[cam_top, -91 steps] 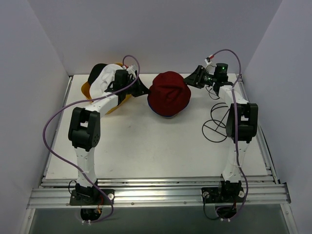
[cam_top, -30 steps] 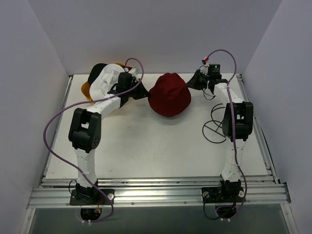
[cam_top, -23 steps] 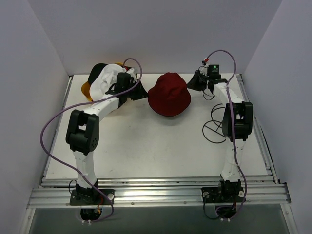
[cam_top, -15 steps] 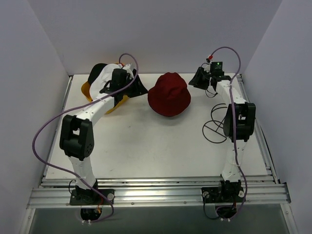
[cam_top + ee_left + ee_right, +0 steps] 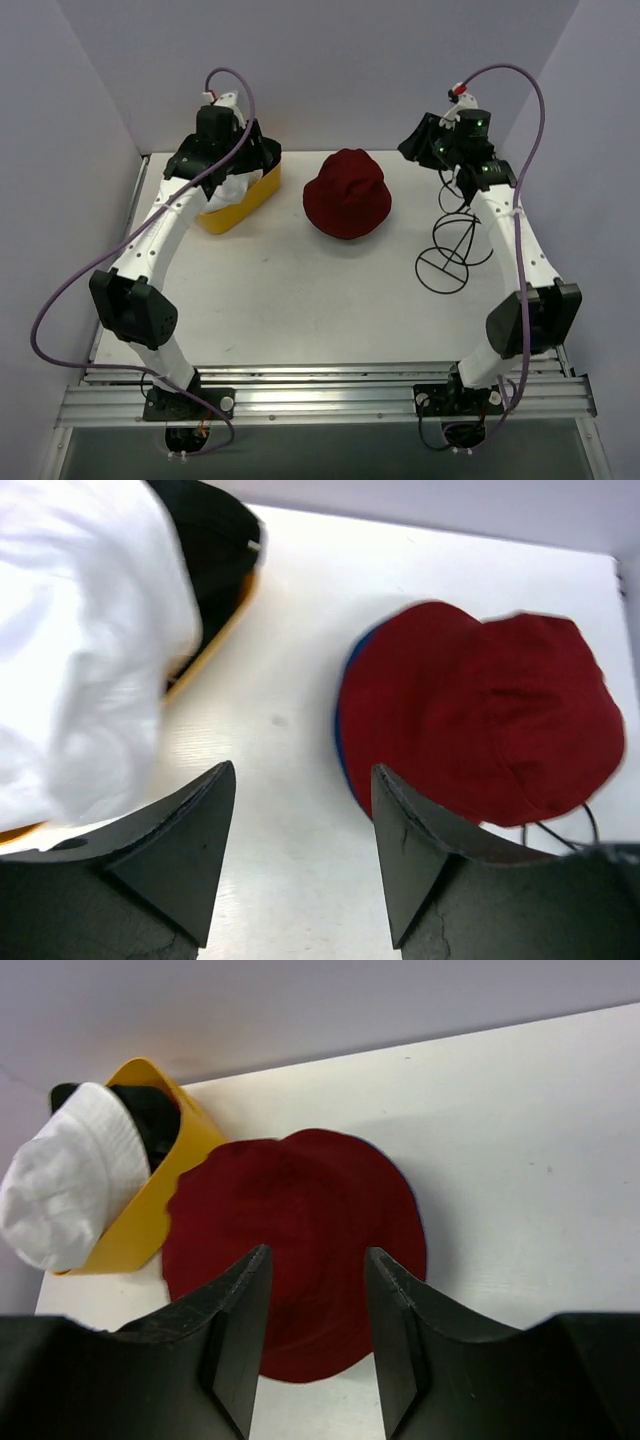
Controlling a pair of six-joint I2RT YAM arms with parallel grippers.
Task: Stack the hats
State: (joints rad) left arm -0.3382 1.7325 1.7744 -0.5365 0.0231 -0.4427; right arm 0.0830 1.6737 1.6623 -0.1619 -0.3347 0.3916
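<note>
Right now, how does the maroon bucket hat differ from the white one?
The maroon bucket hat lies on the table; the white bucket hat sits in the yellow basket. The maroon one covers a blue hat, the white one lies beside a black cap. Both are soft fabric.

I note: maroon hat matt soft cloth; white hat matt cloth; basket smooth yellow plastic; desk smooth matt white.

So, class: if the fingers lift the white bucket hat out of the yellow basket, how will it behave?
The white bucket hat looks like soft fabric, bulging over the rim of the yellow basket, so it will probably droop and fold. It likely weighs little. It lies against the black cap, which might drag along.
</note>
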